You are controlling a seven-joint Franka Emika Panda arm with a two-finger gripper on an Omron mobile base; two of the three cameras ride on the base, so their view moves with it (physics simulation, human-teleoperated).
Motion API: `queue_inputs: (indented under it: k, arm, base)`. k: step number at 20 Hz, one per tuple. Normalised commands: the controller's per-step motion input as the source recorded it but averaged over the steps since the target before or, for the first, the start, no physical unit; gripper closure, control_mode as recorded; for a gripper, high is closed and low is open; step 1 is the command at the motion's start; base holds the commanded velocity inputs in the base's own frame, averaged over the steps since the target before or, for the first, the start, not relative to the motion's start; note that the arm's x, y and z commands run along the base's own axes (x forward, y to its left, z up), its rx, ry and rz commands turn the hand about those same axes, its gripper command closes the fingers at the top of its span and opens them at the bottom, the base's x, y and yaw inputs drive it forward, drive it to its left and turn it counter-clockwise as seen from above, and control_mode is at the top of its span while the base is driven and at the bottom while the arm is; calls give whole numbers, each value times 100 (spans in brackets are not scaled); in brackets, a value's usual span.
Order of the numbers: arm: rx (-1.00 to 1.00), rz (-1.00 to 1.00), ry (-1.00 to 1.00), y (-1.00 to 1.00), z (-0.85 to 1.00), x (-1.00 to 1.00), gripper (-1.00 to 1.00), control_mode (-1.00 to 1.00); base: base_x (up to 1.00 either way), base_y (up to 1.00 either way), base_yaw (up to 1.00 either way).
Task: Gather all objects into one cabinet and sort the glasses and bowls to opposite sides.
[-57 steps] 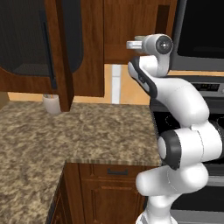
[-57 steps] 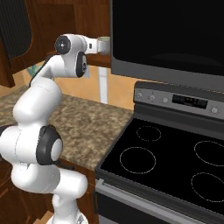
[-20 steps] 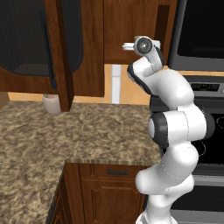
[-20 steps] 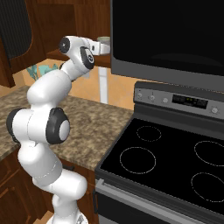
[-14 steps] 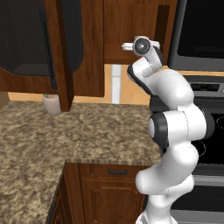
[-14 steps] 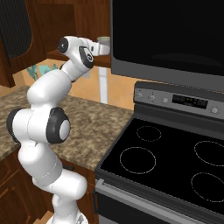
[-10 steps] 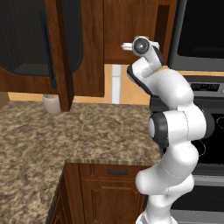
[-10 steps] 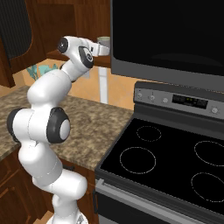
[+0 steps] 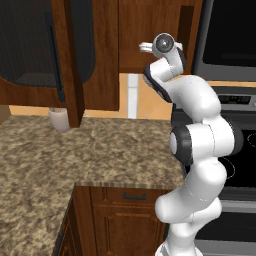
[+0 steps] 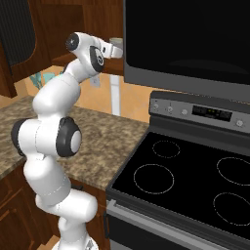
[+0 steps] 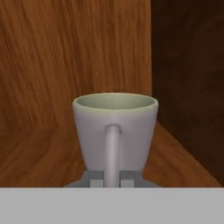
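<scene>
A pale grey-beige mug (image 11: 131, 127) is held upright just above the wooden shelf of the cabinet (image 11: 65, 52), close to its right inner wall, with the handle turned toward the hand. My gripper (image 11: 112, 180) is shut on that handle at its lower end. From the right base view the gripper (image 10: 116, 49) reaches into the cabinet beside the microwave, and the mug's rim (image 10: 115, 41) peeks out just above it. In the left base view the gripper (image 9: 145, 47) points left into the open cabinet (image 9: 150, 25). The other objects, glasses and bowls are out of view.
A cabinet door with a dark mesh panel (image 9: 30, 45) hangs open at the left. A white pot of utensils (image 9: 59, 118) stands at the back of the granite counter (image 9: 75, 150). The black stove (image 10: 195, 180) and the microwave (image 10: 190, 39) lie to the right.
The jaws have closed on the mug's handle. The hand is a little higher than a second ago.
</scene>
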Motion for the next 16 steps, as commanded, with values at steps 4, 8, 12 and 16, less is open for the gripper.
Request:
queue_inputs:
  k: [4,8,12,16]
  arm:
    - [5,7,0,-22,22,-6,100,-100]
    - [3,9,0,-12,17,-3,100,-100]
    - [0,7,0,0,1,-3,100,-100]
    - [0,13,-1,1,0,-24,100,-100]
  base:
    - [0,0,0]
    - [0,0,0]
    - [0,0,0]
    - [0,0,0]
